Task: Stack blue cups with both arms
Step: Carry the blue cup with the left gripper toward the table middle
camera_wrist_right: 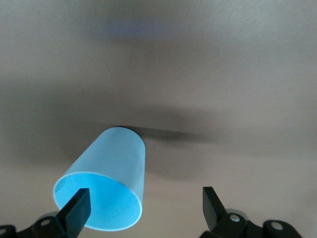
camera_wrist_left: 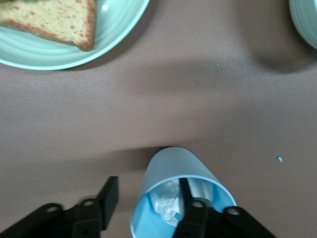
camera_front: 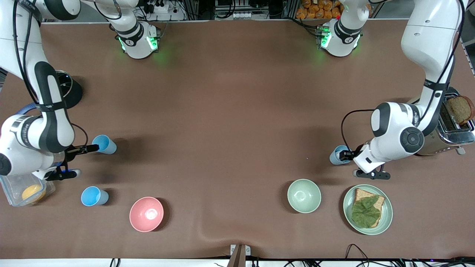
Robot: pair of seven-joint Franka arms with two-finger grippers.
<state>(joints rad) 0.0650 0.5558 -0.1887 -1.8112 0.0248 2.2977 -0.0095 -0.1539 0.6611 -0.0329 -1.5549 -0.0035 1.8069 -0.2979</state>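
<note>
Brown cloth covers the big table (camera_front: 230,111), and two white robot arms reach over it from the top edge. At the right arm's end of the table, the right gripper (camera_front: 87,149) is down low at a blue cup (camera_front: 104,144). In the right wrist view its two fingers (camera_wrist_right: 75,210) are spread wide, with one finger in the mouth of the cup (camera_wrist_right: 106,184) and the other out in the open beside it, so it is not squeezing the cup. A second blue cup (camera_front: 94,195) stands nearer to the front camera, beside a pink bowl (camera_front: 146,214). A clear box (camera_front: 22,191) with something orange inside sits under that arm. At the left arm's end, the left gripper (camera_front: 346,155) is down at a greyer blue cup (camera_front: 337,155). In the left wrist view one finger (camera_wrist_left: 190,208) is inside this cup (camera_wrist_left: 179,198), next to a white crumpled bit (camera_wrist_left: 166,201), and the other finger is well apart outside it, but the gripper is only partly open and is closing. A pale green bowl (camera_front: 304,195) and a green plate (camera_front: 367,209) with bread and a leaf lie nearer the front camera. A toaster (camera_front: 451,128) with a slice of bread stands by the table's edge.
</note>
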